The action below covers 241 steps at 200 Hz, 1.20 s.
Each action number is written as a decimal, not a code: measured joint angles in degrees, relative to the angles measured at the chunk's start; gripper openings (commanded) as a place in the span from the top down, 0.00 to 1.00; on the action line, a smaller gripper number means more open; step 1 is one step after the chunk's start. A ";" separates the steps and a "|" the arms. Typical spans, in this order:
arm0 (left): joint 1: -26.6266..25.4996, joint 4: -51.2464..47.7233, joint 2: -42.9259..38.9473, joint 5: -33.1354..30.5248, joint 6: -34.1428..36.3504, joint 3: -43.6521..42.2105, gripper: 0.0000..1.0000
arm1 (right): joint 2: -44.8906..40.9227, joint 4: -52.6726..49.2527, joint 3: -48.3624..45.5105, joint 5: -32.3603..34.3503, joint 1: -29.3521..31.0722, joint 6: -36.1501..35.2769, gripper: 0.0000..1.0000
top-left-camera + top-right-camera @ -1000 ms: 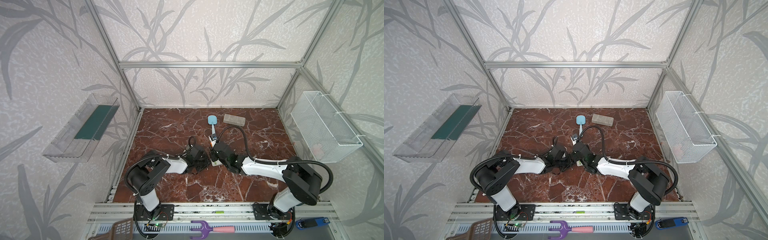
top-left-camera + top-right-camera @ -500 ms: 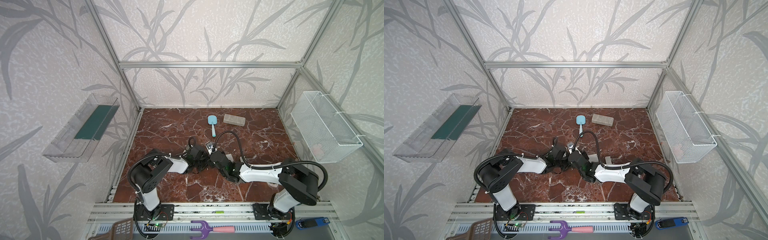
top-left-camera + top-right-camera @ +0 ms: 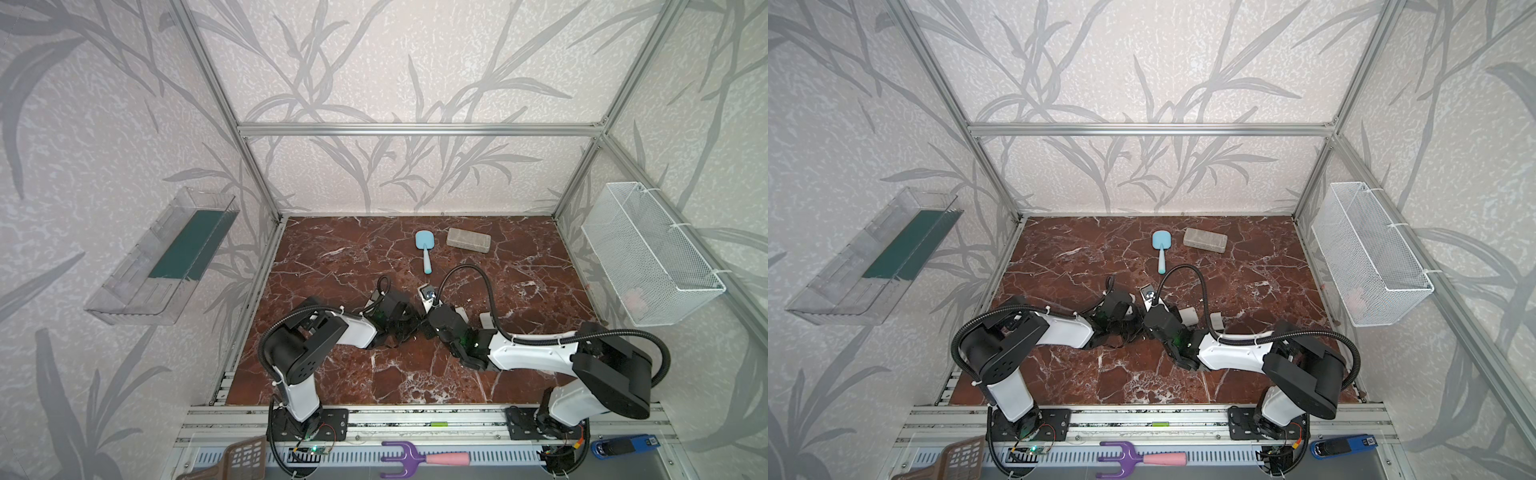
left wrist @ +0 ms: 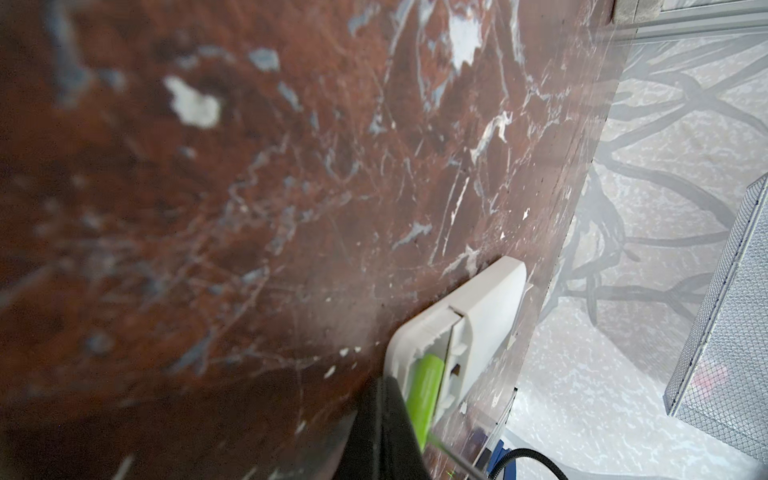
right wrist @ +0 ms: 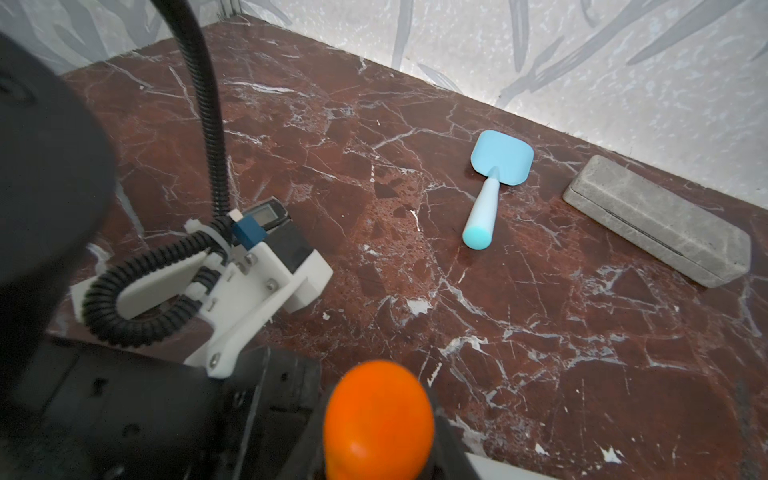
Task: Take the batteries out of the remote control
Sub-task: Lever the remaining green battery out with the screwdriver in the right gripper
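In the left wrist view the white remote control (image 4: 469,320) lies on the marble with its battery bay uncovered. One lime-green battery (image 4: 424,390) sits in the bay. My left gripper (image 4: 386,399) is shut and empty, its black tips right beside that battery. A thin metal shaft crosses just below the battery. My right gripper (image 5: 378,436) is shut on the orange screwdriver handle (image 5: 374,411). In both top views the two grippers (image 3: 409,328) (image 3: 430,328) meet mid-table over the remote (image 3: 460,311), which is mostly hidden.
A small white piece (image 3: 486,320) lies just right of the remote. A light-blue toy shovel (image 3: 424,249) and a grey case (image 3: 468,240) lie toward the back. A wire basket (image 3: 648,253) hangs on the right wall, a clear tray (image 3: 166,257) on the left.
My right gripper with the screwdriver has drawn toward the front, uncovering the remote's white end. The left arm has barely moved.
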 measured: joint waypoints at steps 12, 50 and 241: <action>0.00 -0.07 -0.11 0.09 0.02 -0.04 0.93 | -0.83 0.04 0.00 -0.90 0.00 0.39 1.00; 0.39 -1.18 -1.84 0.17 0.79 -0.70 0.93 | -1.77 1.22 0.00 -3.80 0.00 0.61 1.00; 2.25 -9.57 -7.58 -0.46 7.08 -3.56 0.93 | 0.46 -5.20 4.61 -10.36 -8.98 0.11 1.00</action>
